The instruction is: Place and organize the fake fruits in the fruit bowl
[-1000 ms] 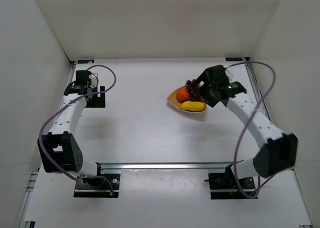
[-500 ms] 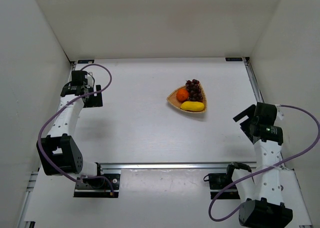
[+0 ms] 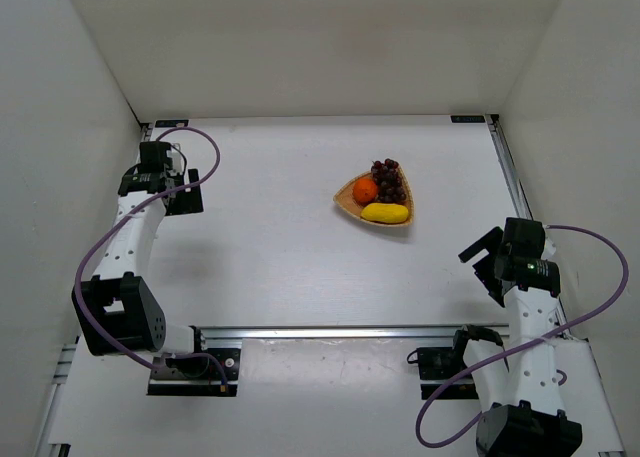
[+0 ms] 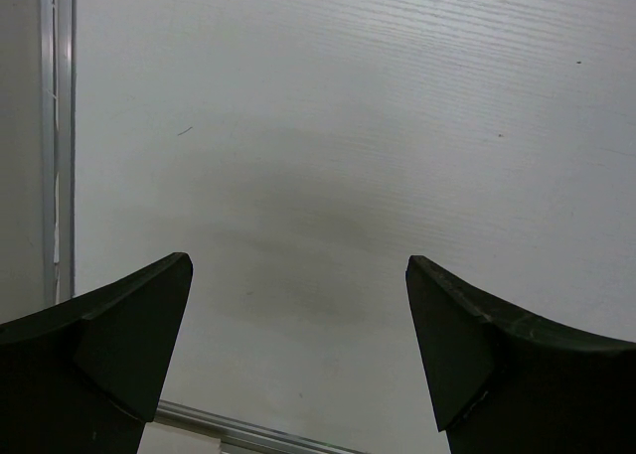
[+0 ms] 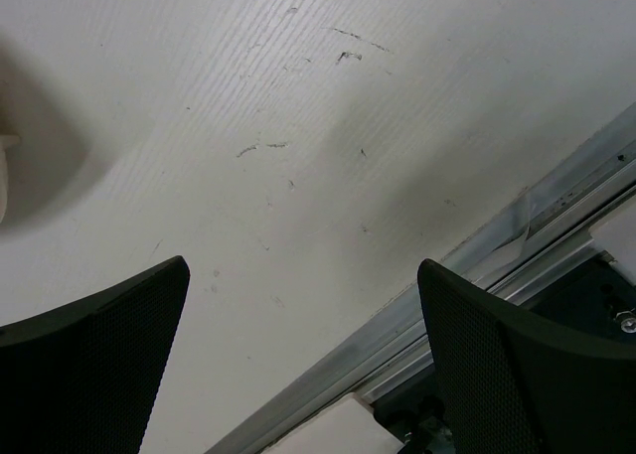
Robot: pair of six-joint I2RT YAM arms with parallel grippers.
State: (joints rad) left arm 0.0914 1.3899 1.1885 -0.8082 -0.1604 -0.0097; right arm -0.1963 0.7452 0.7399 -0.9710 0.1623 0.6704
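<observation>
The fruit bowl (image 3: 344, 202), a tan woven dish, sits right of centre on the white table. In it lie a round orange (image 3: 365, 189), a yellow banana (image 3: 385, 213) along the near edge, and a dark grape bunch (image 3: 389, 179) at the back. My right gripper (image 3: 479, 267) (image 5: 303, 266) hovers open near the table's right side, well away from the bowl, with only bare table between its fingers. Far to the left, my left gripper (image 3: 186, 197) (image 4: 298, 263) is open and empty. The right wrist view shows just a sliver of the bowl at its left edge.
An aluminium rail (image 3: 330, 332) runs across the front by the arm bases; the right wrist view shows a rail (image 5: 477, 275) below the fingers. Another frame rail (image 4: 60, 126) lines the table's left edge. White walls close in the left, back and right sides.
My right arm has pulled back from over the bowl to the near right side of the table. The left arm has edged slightly toward the back left. The fruits have stayed in the bowl.
</observation>
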